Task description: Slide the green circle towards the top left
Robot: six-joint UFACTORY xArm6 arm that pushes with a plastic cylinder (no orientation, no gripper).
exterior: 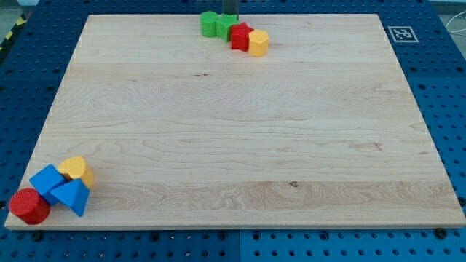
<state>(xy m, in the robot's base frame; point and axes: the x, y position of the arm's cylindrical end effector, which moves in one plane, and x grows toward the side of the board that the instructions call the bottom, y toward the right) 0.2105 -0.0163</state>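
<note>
My tip point(229, 15) comes down from the view's top edge as a short dark rod, upright, with only its lowest stretch in frame; it ends just behind the green cluster, at or against the second green block point(226, 27), though whether it actually touches I cannot tell. It has jaws and holds nothing. The green circle point(210, 23) sits just to the view's left of that point, a low ridged cylinder at the top edge of the board, touching the second green block, whose shape is partly hidden and hard to make out. To the view's right of these comes a red star-like block point(240, 36) and, pressed against it, a yellow block point(258, 43) with flat faceted sides, roughly hexagonal. All four form a tight diagonal row near the top centre. The board point(240, 138) is pale wood with long horizontal grain and a few small dark knots, its surface matte and smooth. It lies on a blue perforated table point(444, 87). A small black-and-white square marker point(400, 33) is fixed at the board's top right corner. Well apart, in the bottom left corner, another cluster sits: a red cylinder point(29, 206) with ribbed sides, a blue cube-like block point(47, 180), a blue triangular block point(71, 196), and a yellow block point(75, 169) behind them, all touching or nearly so.
</note>
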